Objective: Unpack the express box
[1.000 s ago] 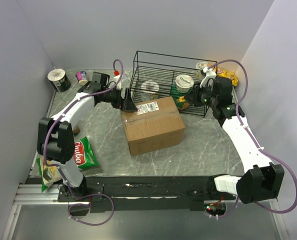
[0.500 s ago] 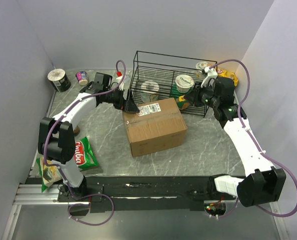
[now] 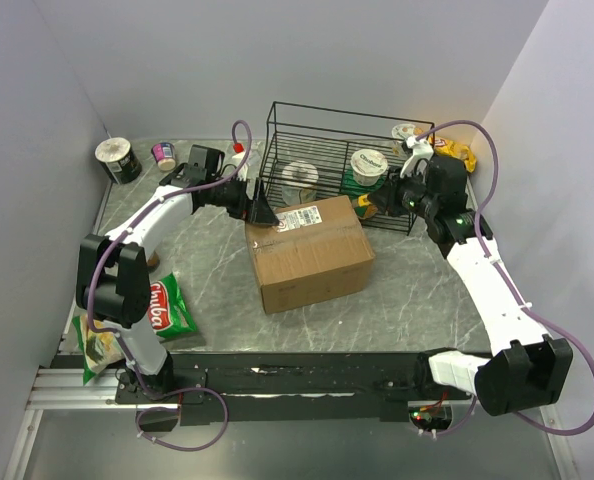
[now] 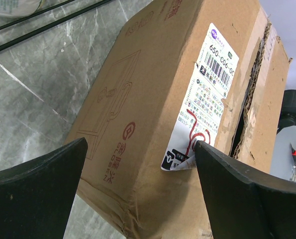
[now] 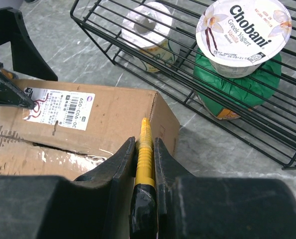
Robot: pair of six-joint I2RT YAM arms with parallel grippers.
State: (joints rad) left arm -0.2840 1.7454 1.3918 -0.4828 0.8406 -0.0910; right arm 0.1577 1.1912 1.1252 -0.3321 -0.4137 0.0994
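Left gripper (image 3: 261, 212): spread wide, astride express box's (image 3: 310, 252) far-left corner.
Right gripper (image 5: 144, 143): clenched on yellow cutter (image 5: 145, 157), tip near box's right edge.
Wire basket (image 3: 273, 140): just behind.

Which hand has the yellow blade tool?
The right hand, shut on the yellow tool near the express box corner. The left hand is open and empty by the white label.

The left pincer (image 4: 140, 144), reaching toward 1 o'clock, stands spread wide. The right pincer (image 5: 144, 142), toward 11 o'clock, clamps a yellow cutter (image 5: 145, 130).
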